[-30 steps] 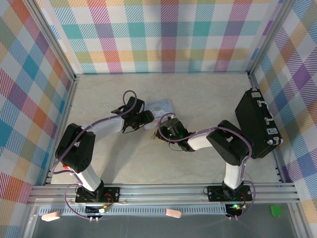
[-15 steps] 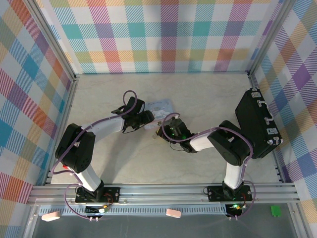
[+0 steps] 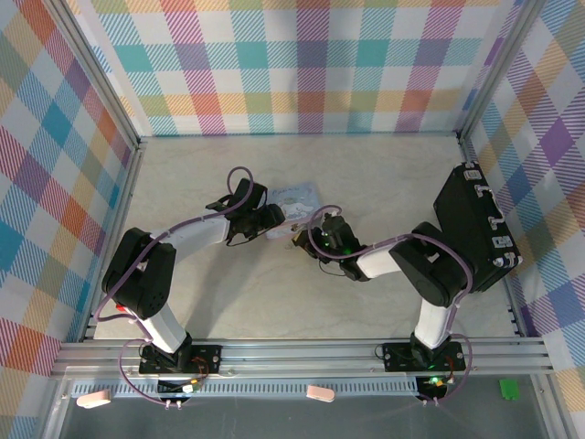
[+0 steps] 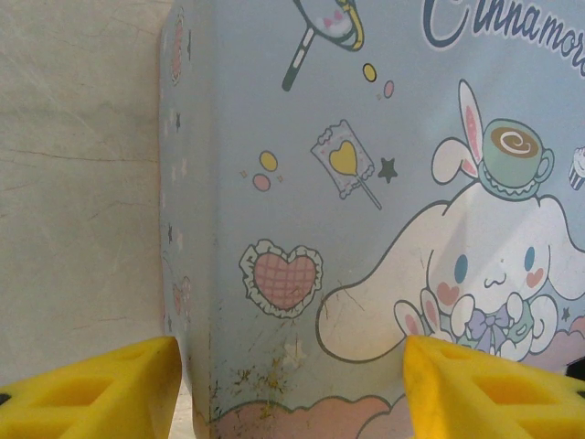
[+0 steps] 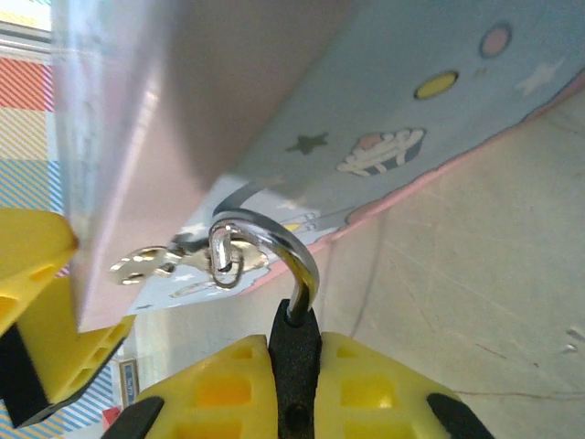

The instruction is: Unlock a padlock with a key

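Silver shackle on the padlock [image 5: 294, 329] loops through the hasp [image 5: 224, 256] of the tin [image 5: 430, 128]; the right gripper [image 5: 294, 384] is clamped on what looks like its dark body. The left gripper [image 4: 292, 389] gapes wide over the tin, gripping nothing. Hold the body steady so the key meets the keyhole squarely.

Black padlock [image 5: 294, 366] has its silver shackle [image 5: 294, 247] through a ring [image 5: 223, 262].

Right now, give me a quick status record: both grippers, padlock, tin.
left gripper: open, fingers over the printed face of the tin
right gripper: shut on the padlock
padlock: dark body between the fingers, shackle threaded through a ring on the tin
tin: on the table, left gripper at its left side, right gripper at its near edge
shackle locked or released: cannot tell
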Motion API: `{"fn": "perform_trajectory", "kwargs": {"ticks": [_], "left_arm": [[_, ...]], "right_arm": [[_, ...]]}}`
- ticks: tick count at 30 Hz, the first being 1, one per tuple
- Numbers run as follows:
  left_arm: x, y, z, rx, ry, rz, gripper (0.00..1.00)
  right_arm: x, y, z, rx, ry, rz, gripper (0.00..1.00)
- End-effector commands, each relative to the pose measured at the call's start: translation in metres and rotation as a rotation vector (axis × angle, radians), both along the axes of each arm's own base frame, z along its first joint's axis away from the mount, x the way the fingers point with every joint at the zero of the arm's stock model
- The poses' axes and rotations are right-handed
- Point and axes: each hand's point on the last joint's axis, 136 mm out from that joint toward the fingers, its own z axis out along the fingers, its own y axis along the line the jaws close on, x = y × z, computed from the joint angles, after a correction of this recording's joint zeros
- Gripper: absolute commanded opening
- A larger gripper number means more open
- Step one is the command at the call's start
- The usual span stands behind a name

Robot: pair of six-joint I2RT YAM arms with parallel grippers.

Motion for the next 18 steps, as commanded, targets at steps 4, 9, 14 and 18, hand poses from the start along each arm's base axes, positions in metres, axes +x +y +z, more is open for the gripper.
{"fn": "perform_trajectory", "kwargs": {"ticks": [4,9,14,18], "left_arm": [[-0.013,0.008,-0.011,0.071,0.062,-0.005,0.64],[-0.012,0.007,-0.008,0.071,0.057,-0.011,0.64],[-0.011,-0.004,0.004,0.05,0.051,-0.103,0.66],[-0.018,0.001,0.02,0.086,0.027,-0.161,0.69]], "right_arm": [[0.006,-0.008,0.022,0.053,-0.044,-0.026,0.0],[0.005,-0.014,0.023,0.047,-0.05,-0.03,0.0],[-0.002,-0.015,0.036,-0.013,-0.107,0.073,0.0],[-0.022,-0.024,0.038,-0.125,-0.135,0.176,0.0]]}}
